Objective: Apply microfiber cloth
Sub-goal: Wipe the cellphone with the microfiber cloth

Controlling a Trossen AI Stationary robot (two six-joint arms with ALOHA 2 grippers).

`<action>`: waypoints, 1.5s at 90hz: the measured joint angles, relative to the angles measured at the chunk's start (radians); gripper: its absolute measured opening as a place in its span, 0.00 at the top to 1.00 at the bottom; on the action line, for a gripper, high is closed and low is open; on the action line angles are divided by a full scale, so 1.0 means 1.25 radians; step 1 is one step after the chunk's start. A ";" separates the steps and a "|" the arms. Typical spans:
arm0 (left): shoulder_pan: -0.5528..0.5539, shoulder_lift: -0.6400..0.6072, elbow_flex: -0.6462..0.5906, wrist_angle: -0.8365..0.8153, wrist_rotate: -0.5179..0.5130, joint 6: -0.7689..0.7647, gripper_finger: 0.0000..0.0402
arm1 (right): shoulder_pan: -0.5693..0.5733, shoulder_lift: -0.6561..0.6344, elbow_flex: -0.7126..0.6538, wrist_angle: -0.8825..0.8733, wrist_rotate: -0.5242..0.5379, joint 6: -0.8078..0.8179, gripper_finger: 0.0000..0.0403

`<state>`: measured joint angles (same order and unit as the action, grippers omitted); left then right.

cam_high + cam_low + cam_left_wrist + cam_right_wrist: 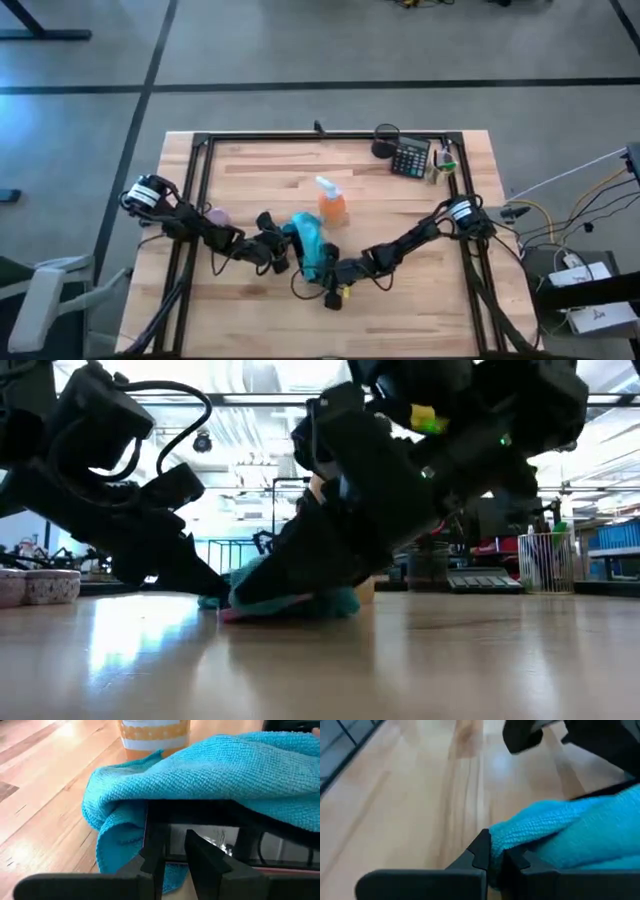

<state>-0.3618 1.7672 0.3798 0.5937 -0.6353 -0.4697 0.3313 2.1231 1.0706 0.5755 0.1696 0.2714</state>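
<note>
The turquoise microfiber cloth lies bunched over a black slab flat on the wooden table, near its middle. In the left wrist view the cloth drapes over the slab's top and hangs past its edge. My left gripper is low at the slab's left end, its fingers a little apart with the slab's edge between them. My right gripper is at the cloth's near side, shut on the cloth. In the low view both grippers crowd the cloth. My left gripper has its parted fingers astride the slab's edge at its end, level with the table; I cannot tell whether they touch it. My right gripper pinches the cloth's edge between its two fingers, coming in low over the table. The rest of the cloth lies on the slab, slack.
An orange spray bottle stands just behind the cloth. At the far right corner are a calculator, a black cup and a pen holder. A small pinkish dish sits at the left.
</note>
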 joint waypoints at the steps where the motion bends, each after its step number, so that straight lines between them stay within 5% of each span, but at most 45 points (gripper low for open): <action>1: 0.000 0.000 0.000 0.000 0.000 0.000 0.84 | -0.001 0.000 0.001 0.001 0.001 -0.002 1.00; 33: -0.001 0.000 -0.001 0.013 0.000 0.000 0.84 | -0.071 0.054 0.007 0.064 0.003 -0.006 1.00; 54: -0.002 0.000 -0.001 0.013 0.001 -0.001 0.84 | -0.139 0.060 0.005 0.092 0.142 -0.029 1.00; 83: -0.003 0.001 -0.001 0.010 0.005 -0.001 0.84 | -0.182 0.061 0.005 0.094 0.175 -0.063 1.00; 116: -0.003 -0.001 -0.001 -0.007 0.012 -0.027 0.84 | -0.132 0.043 -0.007 0.005 -0.252 -0.058 1.00; 135: -0.004 -0.001 -0.002 -0.008 0.014 -0.009 0.84 | -0.066 -0.014 -0.078 -0.011 -0.309 -0.022 1.00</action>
<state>-0.3664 1.7657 0.3771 0.5840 -0.6184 -0.4808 0.2494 2.1053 0.9728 0.5611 -0.2169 0.2442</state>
